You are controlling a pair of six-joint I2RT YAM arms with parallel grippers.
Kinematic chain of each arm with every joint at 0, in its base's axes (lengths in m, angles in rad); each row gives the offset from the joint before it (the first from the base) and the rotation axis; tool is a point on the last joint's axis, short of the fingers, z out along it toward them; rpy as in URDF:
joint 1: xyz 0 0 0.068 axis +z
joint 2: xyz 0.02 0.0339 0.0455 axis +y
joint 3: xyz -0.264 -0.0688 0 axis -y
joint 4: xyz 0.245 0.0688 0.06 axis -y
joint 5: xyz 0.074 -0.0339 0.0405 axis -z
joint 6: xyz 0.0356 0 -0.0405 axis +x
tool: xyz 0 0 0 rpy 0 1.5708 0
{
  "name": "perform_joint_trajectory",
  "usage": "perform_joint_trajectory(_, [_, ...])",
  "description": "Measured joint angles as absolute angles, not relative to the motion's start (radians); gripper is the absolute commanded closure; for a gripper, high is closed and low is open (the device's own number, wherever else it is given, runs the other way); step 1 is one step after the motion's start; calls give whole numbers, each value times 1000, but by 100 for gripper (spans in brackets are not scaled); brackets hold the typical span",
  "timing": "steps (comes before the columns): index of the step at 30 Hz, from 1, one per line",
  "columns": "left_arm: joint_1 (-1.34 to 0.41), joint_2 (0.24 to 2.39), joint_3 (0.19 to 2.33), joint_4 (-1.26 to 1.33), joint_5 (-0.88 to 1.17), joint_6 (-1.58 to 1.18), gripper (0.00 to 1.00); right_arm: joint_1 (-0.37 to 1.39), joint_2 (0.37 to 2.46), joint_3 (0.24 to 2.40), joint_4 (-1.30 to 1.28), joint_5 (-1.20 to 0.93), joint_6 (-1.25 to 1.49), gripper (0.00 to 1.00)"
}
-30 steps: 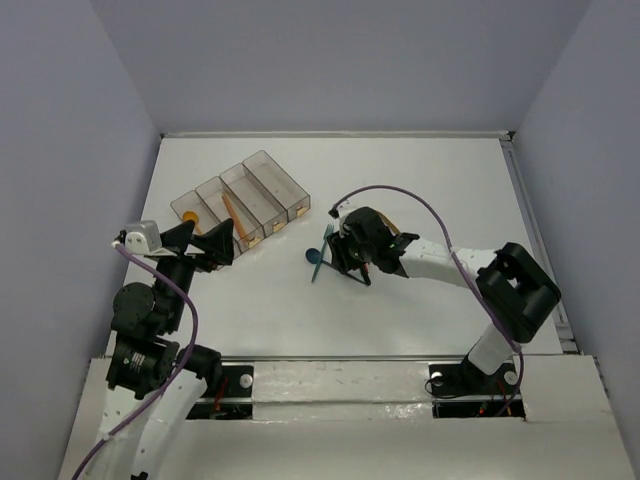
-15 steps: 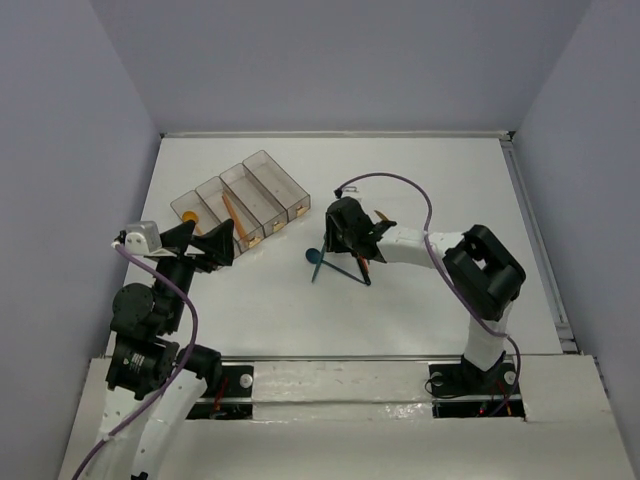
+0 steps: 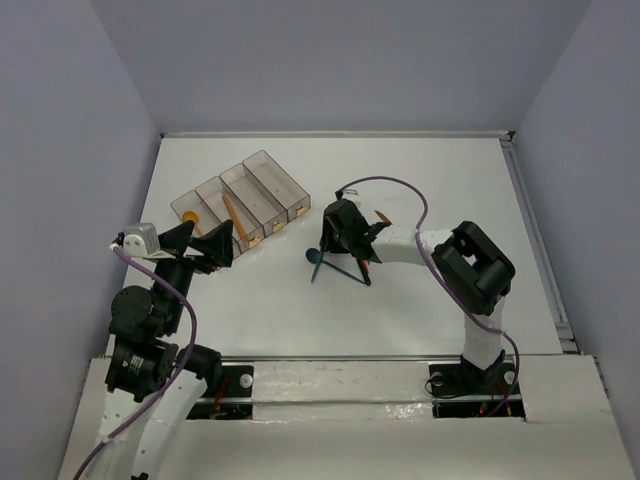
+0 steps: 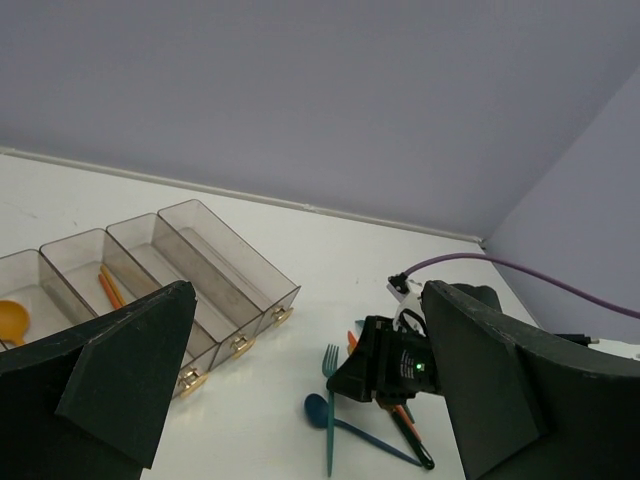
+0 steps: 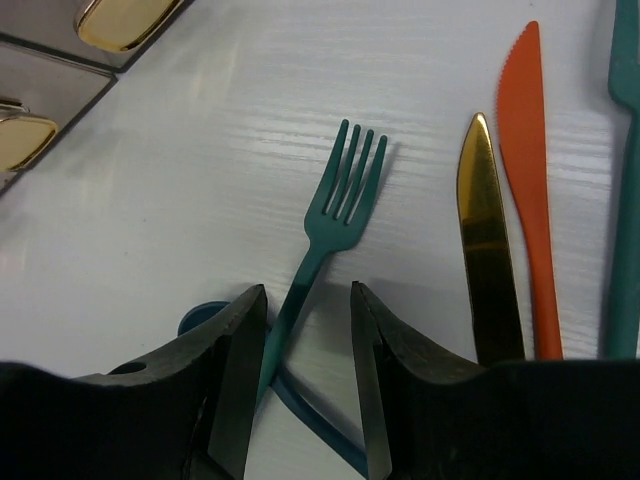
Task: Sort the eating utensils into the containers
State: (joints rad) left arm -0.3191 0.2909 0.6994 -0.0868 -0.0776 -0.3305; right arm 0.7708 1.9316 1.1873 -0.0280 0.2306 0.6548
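Note:
The containers (image 3: 245,200) are four joined smoky bins at the left back; they also show in the left wrist view (image 4: 170,265). An orange spoon (image 4: 10,320) lies in the leftmost bin and an orange utensil (image 4: 108,288) in the second. The loose eating utensils lie in a pile mid-table. My right gripper (image 5: 308,300) is open and low, its jaws either side of the teal fork's (image 5: 335,205) handle without gripping it. A blue spoon (image 5: 200,318), a dark gold-tinted knife (image 5: 485,250) and an orange knife (image 5: 528,170) lie beside it. My left gripper (image 4: 308,295) is open and empty, raised near the bins.
The bins' gold knobs (image 5: 120,20) face the pile, just left of the fork. Another teal utensil (image 5: 625,200) lies at the pile's right edge. The right arm's purple cable (image 3: 385,185) arcs above the pile. Grey walls enclose the white table (image 3: 420,170).
My right gripper has shifted left and slightly back over the pile to the teal fork, and its arm has folded in. The left arm and the utensils have not moved.

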Motion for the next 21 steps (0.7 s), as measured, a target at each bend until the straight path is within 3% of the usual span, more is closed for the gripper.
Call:
perform_joint_trajectory(10, [-319, 290, 699, -87, -75, -331, 1, 771, 1975, 1221, -27, 242, 675, 68])
perform_joint_trajectory(21, [-319, 290, 699, -87, -71, -331, 1, 775, 1977, 1253, -103, 313, 669, 65])
